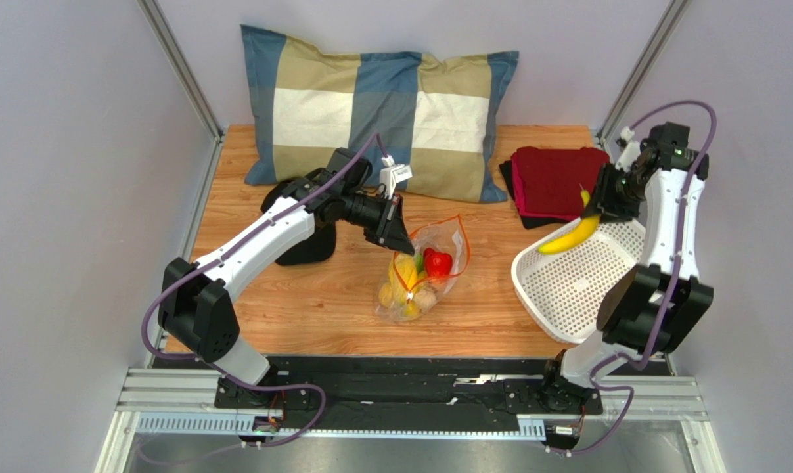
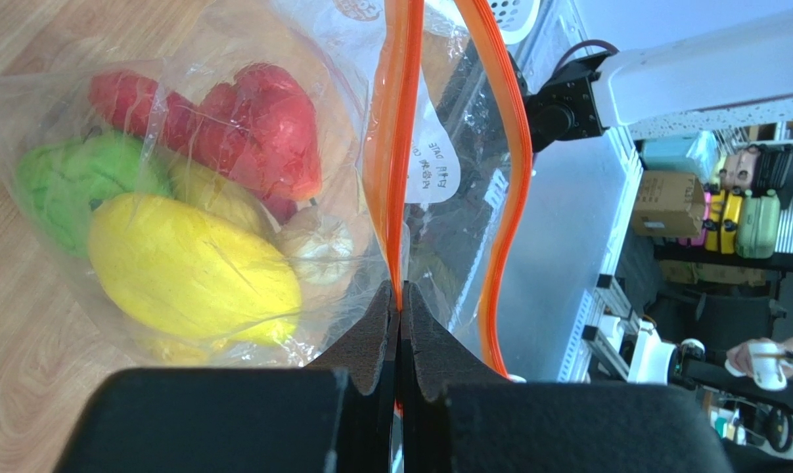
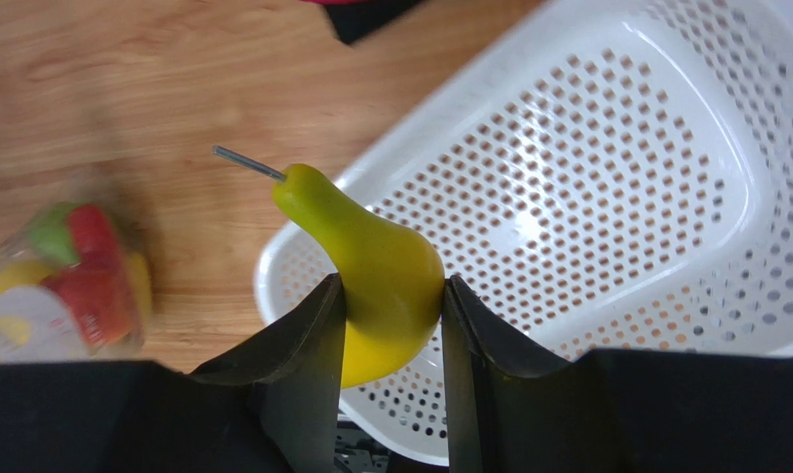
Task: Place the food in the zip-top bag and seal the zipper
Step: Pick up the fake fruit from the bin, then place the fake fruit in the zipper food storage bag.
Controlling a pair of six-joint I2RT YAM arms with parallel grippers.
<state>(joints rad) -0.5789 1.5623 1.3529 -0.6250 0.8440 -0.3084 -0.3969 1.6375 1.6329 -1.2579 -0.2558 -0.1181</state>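
Right hand [image 1: 596,205] clamps banana [image 1: 568,236] above basket [image 1: 558,296]. Left hand [image 1: 395,232] pinched shut on zipper [image 2: 398,148], holding up mouth of zip-top bag [image 1: 425,281] mid-tabletop [image 1: 301,305]. Bag lies between 8 and 9 o'clock from banana. Banana's long axis points 8 o'clock, bagward.

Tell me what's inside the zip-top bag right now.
Through the clear bag: a red piece, green piece, yellow pieces, one beige piece. Whatever lies beneath them is covered.
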